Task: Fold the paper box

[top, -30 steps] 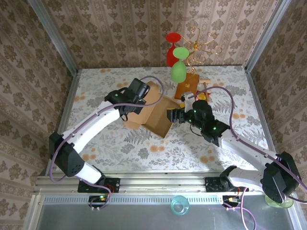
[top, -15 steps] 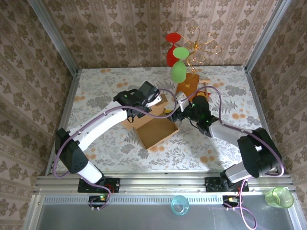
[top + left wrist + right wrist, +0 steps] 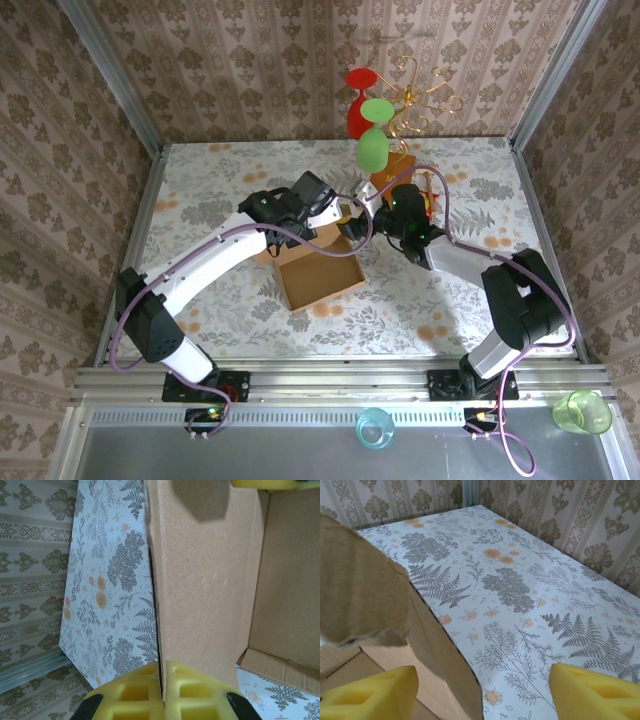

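Observation:
The paper box (image 3: pixel 322 275) lies mid-table as an open, shallow light-brown tray with its walls up. My left gripper (image 3: pixel 331 214) reaches over its far edge. In the left wrist view its yellow fingers (image 3: pixel 197 697) are pressed together on the top edge of a box wall (image 3: pixel 200 580), one pad on each side; gripper (image 3: pixel 164 692) shut. My right gripper (image 3: pixel 353 231) is at the box's far right corner. In the right wrist view it (image 3: pixel 482 692) is open wide, straddling a cardboard wall (image 3: pixel 445 665) without touching it. A ragged flap (image 3: pixel 360 590) rises at the left.
A smaller orange-brown box (image 3: pixel 392 176) stands just behind the right gripper. Green (image 3: pixel 372 148) and red (image 3: pixel 358 104) glasses hang on a gold rack (image 3: pixel 425 92) at the back. A green cup (image 3: pixel 583 411) and a blue cup (image 3: pixel 375 428) sit below the near rail.
The box has turned on the table to lie straighter. The right arm swung in toward the far right corner. The left gripper moved right along the far wall.

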